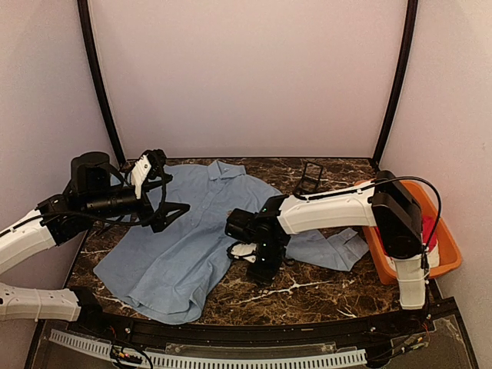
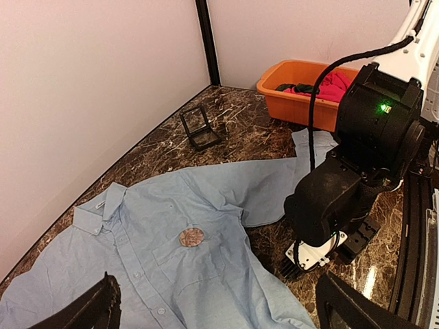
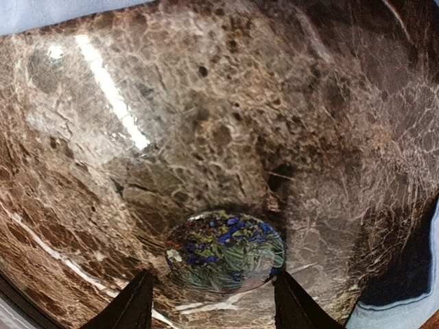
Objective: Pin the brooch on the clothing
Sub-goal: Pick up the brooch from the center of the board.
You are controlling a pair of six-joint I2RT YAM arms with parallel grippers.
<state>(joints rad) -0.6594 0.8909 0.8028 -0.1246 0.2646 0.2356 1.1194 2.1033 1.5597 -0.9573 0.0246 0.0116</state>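
The left claw hangs wide open above the light blue button-up cloth shirt, spread on the brown marble tabletop. Just right of it, the right claw, half open, straddles the round multicoloured brooch lying on the marble. Pick-up is in hand; next, the claw likely must close on the disc's rim.

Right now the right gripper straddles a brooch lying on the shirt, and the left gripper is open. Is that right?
Not quite. The brooch lies on the bare table, not the shirt: the right wrist view shows it. The right gripper does straddle it, and the left gripper is open.
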